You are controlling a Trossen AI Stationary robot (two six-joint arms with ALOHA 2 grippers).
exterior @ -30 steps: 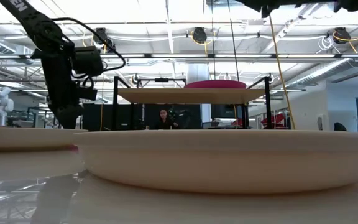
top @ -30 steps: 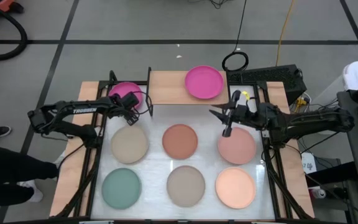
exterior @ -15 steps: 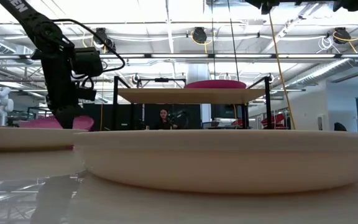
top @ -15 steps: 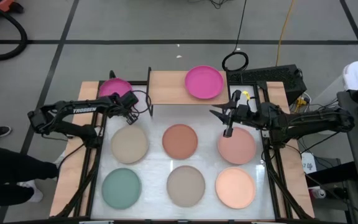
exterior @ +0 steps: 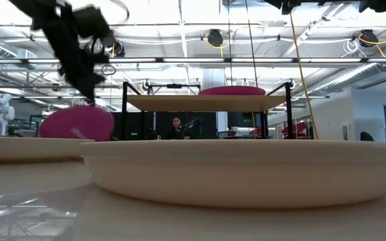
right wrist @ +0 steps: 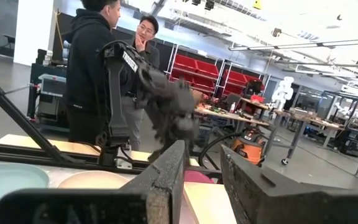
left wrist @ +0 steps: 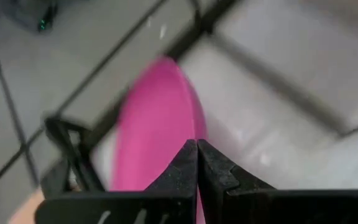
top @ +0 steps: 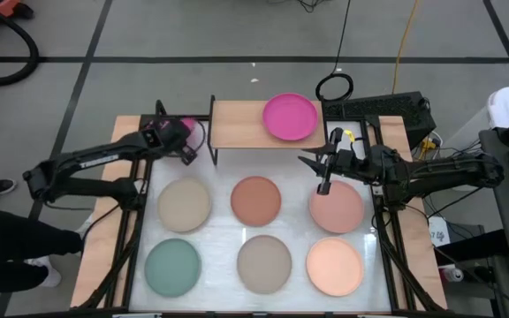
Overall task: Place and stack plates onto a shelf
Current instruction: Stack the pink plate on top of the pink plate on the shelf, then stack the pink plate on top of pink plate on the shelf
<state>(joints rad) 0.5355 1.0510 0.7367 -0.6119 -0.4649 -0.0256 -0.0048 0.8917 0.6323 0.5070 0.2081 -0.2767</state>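
Observation:
A magenta plate point(exterior: 77, 124) is tipped steeply up at the table's far left, below my left gripper point(left wrist: 197, 152), which is shut on it; from above it shows beside the gripper point(top: 190, 131). Another magenta plate point(top: 290, 117) lies flat on the right half of the shelf point(top: 237, 124), a light wood board on black legs point(exterior: 179, 102). My right gripper point(top: 322, 175) hovers open over the far left rim of the dusty pink plate point(top: 338, 208), with nothing between its fingers point(right wrist: 166, 171). My left gripper pinches the magenta plate's rim point(left wrist: 190, 132) between its two fingers point(left wrist: 185, 163). The fingers come from above, slanting down. The plate hangs tilted below them; a nearer plate hides its lower edge in the low view.
Several plates lie flat on the white table: beige point(top: 184, 203), terracotta point(top: 256, 200), teal point(top: 172, 267), taupe point(top: 264, 263), peach point(top: 334, 267). The shelf's left half is bare wood. People stand beyond the table point(right wrist: 98, 74).
My left gripper has shut on the magenta plate's rim, then risen and moved toward the table's far edge. The plate, flat on the table a second ago, has been raised and tipped steeply up.

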